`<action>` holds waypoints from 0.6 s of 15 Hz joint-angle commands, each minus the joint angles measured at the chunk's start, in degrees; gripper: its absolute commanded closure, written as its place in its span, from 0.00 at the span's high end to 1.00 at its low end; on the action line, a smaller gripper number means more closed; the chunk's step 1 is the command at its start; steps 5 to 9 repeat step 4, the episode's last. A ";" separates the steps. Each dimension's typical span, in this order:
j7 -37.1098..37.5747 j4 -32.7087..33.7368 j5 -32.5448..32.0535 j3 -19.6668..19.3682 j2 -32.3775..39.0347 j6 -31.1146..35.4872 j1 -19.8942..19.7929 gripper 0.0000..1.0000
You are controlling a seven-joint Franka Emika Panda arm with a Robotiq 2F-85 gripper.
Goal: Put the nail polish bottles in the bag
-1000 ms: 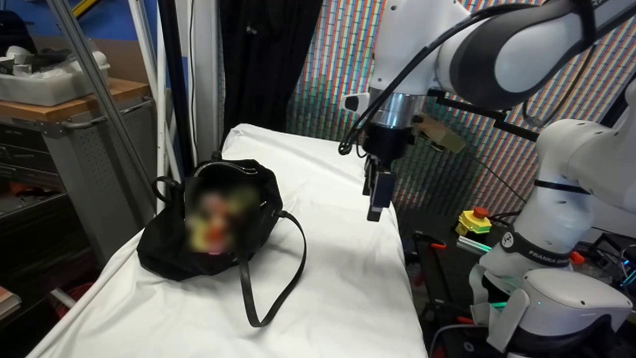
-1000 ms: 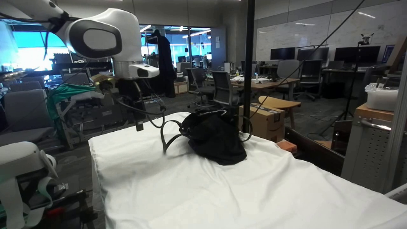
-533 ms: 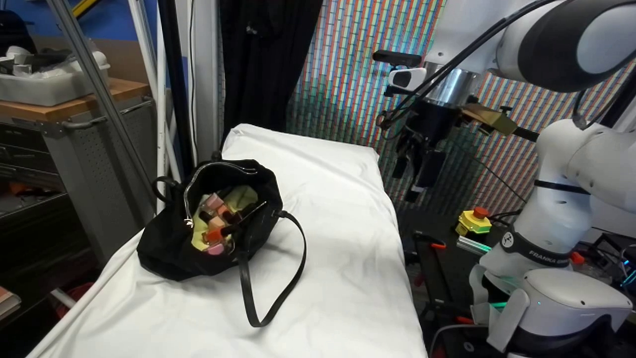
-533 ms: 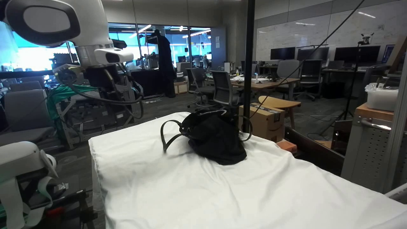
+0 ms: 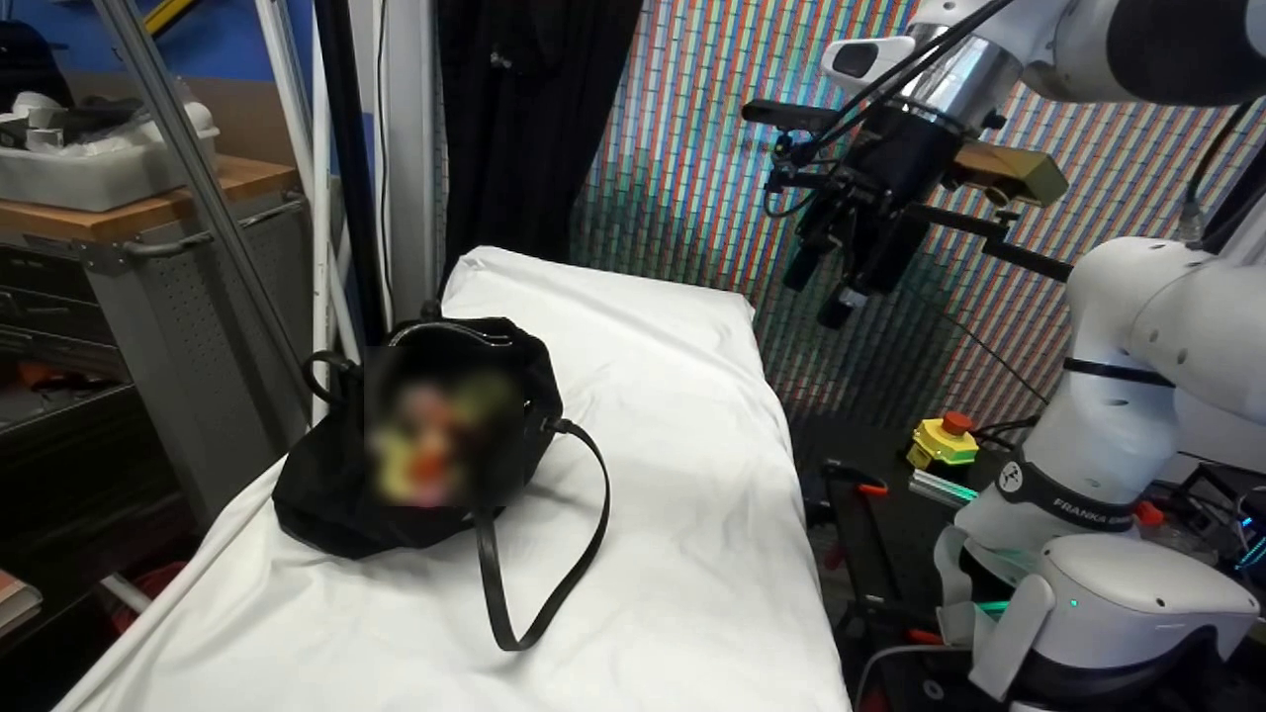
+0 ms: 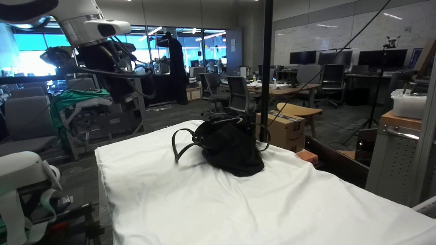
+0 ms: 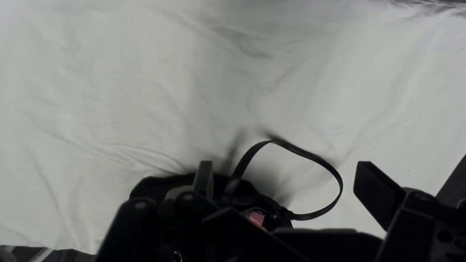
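Nail polish bottles blur into orange and pink inside the black bag in an exterior view, long axes unreadable; the claw tilts, well apart from it. In an exterior view the bag slants on the white-covered bench, base to lower right. In the wrist view one pink bottle shows in the bag, direction unclear; the claw's fingers stand wide apart.
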 commanded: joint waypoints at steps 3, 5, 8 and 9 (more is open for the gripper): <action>-0.51 0.05 -0.31 -0.87 -1.06 -0.09 0.26 1.00; -0.55 0.05 -0.31 -0.87 -1.06 -0.09 0.27 1.00; -0.55 0.05 -0.31 -0.87 -1.06 -0.09 0.27 1.00; -0.55 0.05 -0.31 -0.87 -1.06 -0.09 0.27 1.00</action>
